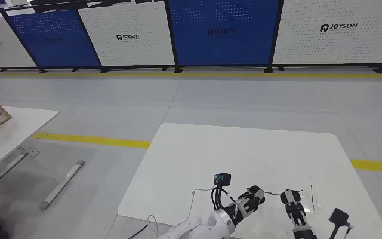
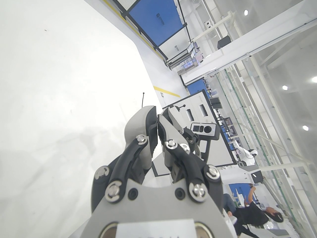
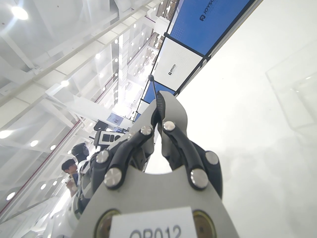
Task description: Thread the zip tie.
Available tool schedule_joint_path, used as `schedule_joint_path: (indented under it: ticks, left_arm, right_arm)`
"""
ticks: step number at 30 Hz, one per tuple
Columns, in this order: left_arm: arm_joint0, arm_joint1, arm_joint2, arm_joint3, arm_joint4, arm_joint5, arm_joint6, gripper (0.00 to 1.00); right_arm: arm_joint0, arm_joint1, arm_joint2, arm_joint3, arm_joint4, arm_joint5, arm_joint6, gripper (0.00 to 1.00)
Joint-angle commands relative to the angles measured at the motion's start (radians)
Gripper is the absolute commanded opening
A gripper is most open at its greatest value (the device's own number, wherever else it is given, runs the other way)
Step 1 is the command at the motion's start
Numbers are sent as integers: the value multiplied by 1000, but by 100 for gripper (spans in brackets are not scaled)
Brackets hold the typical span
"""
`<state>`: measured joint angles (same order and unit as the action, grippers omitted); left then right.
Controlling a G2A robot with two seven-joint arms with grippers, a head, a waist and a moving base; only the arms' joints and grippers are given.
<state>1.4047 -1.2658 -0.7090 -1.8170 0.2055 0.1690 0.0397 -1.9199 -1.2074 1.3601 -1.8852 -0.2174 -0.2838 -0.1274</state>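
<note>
The zip tie (image 1: 272, 193) is a thin black strand running between my two grippers near the front edge of the white table (image 1: 239, 155). My left gripper (image 1: 258, 192) is at its left end and my right gripper (image 1: 289, 196) at its right end. In the right wrist view the right gripper (image 3: 159, 100) is shut on the zip tie (image 3: 153, 84), whose small head sticks out past the fingertips. In the left wrist view the left gripper (image 2: 157, 121) has its pads pressed together, with a thin black strip (image 2: 143, 99) rising just beyond one fingertip.
A clear shallow tray (image 3: 292, 95) lies on the table beside the right gripper, also seen as a faint clear tray (image 1: 307, 208) from above. The table's front edge runs close under both arms. Blue and white panels stand across the floor behind.
</note>
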Motion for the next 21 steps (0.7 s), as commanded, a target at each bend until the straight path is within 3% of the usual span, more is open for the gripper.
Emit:
schedule_joint_path:
  ticks: [1,9,21]
  left_arm:
    - [0,0,0,0,0,0,0,0]
    - [0,0,0,0,0,0,0,0]
    - [0,0,0,0,0,0,0,0]
  right_arm:
    - [0,-1,2,3,5,-4,-3,0]
    - [-2,-2,6,3,16,-12,-10,0]
    - [33,-9,-4,14,12,28,22,0]
